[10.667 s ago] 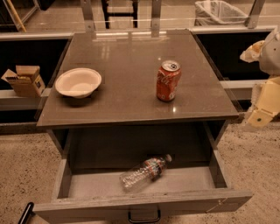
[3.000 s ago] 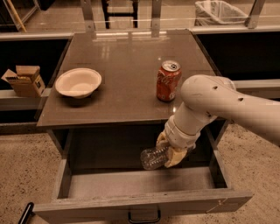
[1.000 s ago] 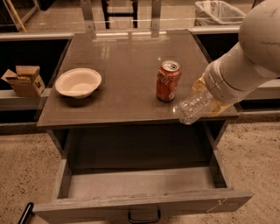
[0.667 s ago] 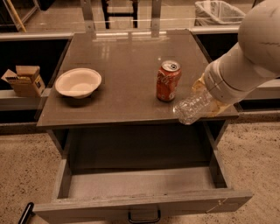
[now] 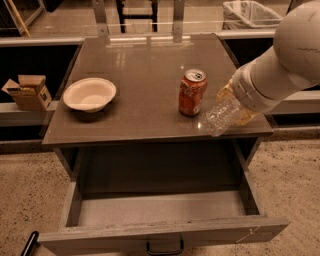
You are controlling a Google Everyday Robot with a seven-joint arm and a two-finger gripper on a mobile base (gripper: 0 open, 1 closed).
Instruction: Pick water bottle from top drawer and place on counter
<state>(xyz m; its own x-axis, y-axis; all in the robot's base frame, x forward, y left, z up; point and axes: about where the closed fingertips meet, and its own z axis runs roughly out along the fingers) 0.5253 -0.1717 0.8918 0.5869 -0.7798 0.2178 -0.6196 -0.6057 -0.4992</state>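
My gripper [image 5: 234, 109] is shut on the water bottle [image 5: 218, 118], a clear crinkled plastic bottle. It holds the bottle tilted over the front right part of the counter [image 5: 145, 75], just right of a red soda can [image 5: 192, 92]. The bottle's lower end hangs near the counter's front edge; I cannot tell if it touches the top. The white arm [image 5: 280, 65] comes in from the upper right and hides the bottle's far end. The top drawer [image 5: 165, 210] is pulled out below the counter, and its pale floor holds nothing.
A white bowl [image 5: 90, 94] sits on the left of the counter. A cardboard box [image 5: 29, 92] stands on a low shelf to the left. A wire basket [image 5: 250, 15] is at the back right. Speckled floor surrounds the cabinet.
The bottle was lifted out of the drawer and carried up and right to the counter's front right. In the last second the arm and bottle have moved.
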